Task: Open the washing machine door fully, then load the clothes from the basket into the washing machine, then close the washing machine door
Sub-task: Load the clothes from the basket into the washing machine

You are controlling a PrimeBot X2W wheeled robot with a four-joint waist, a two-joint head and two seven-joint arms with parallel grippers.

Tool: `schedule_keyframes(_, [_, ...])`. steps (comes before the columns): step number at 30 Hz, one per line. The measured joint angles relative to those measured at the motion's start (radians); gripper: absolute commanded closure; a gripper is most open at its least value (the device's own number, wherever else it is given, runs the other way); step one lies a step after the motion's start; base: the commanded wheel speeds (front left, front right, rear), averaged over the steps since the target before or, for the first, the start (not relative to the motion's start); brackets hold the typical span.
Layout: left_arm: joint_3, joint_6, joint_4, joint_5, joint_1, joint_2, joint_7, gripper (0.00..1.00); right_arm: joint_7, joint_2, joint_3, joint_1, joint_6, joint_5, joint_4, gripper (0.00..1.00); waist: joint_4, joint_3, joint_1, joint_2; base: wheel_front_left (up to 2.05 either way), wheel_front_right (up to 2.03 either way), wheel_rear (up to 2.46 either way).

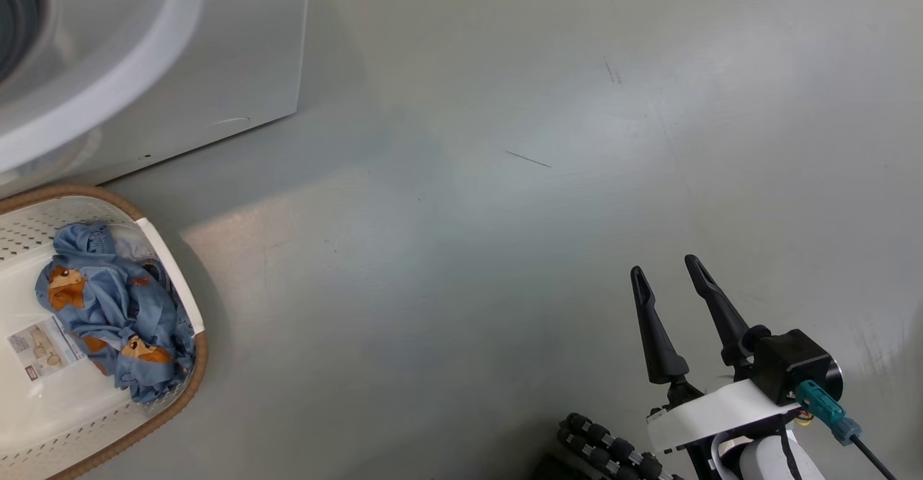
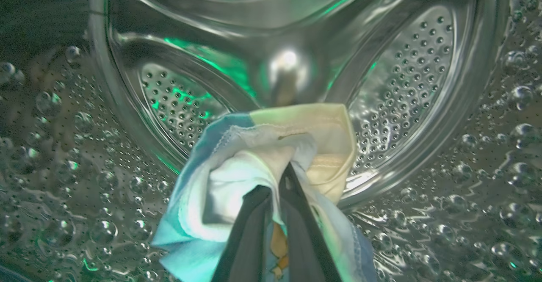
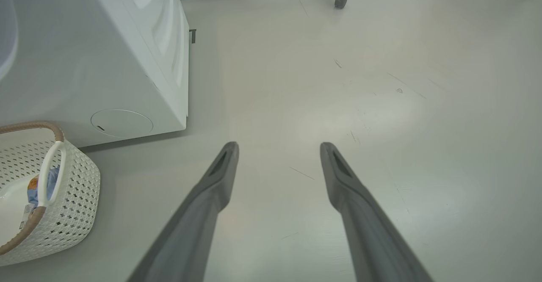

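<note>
Left gripper inside drum, jaws pinched on garment, drum floor just below. Right gripper jaws wide, empty; basket clothes lie far left.

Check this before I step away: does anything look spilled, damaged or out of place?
Nothing stands out. The left gripper holds a garment inside the steel drum, the other clothes lie in the upright basket, the right gripper hangs open, and the floor bears just faint scuffs.
</note>
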Motion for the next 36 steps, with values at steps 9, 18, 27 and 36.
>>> schedule_keyframes(9, [-0.049, -0.001, 0.125, 0.043, -0.010, 0.000, 0.032, 1.00, 0.000, 0.000, 0.001, 0.002, 0.000, 0.010, -0.001, 0.00, -0.003, -0.006, 0.0000, 0.0000, 0.00, 0.00, 0.00])
schedule_keyframes(18, [-0.077, 0.009, 0.193, 0.070, -0.027, 0.001, 0.096, 0.00, 0.000, 0.001, -0.003, 0.023, 0.000, 0.024, -0.002, 0.00, -0.003, -0.013, 0.0000, 0.0000, 0.00, 0.00, 0.00])
schedule_keyframes(27, [-0.097, 0.030, 0.256, 0.075, -0.043, -0.059, 0.124, 0.00, 0.000, 0.001, -0.026, 0.014, -0.001, 0.035, -0.005, 0.00, 0.027, -0.044, 0.0000, 0.0000, 0.00, 0.00, 0.00])
schedule_keyframes(36, [-0.068, 0.050, 0.298, 0.032, -0.024, -0.156, 0.050, 0.00, 0.000, 0.000, -0.042, -0.022, -0.001, 0.027, 0.009, 0.00, 0.076, -0.109, 0.0000, 0.0000, 0.00, 0.00, 0.00])
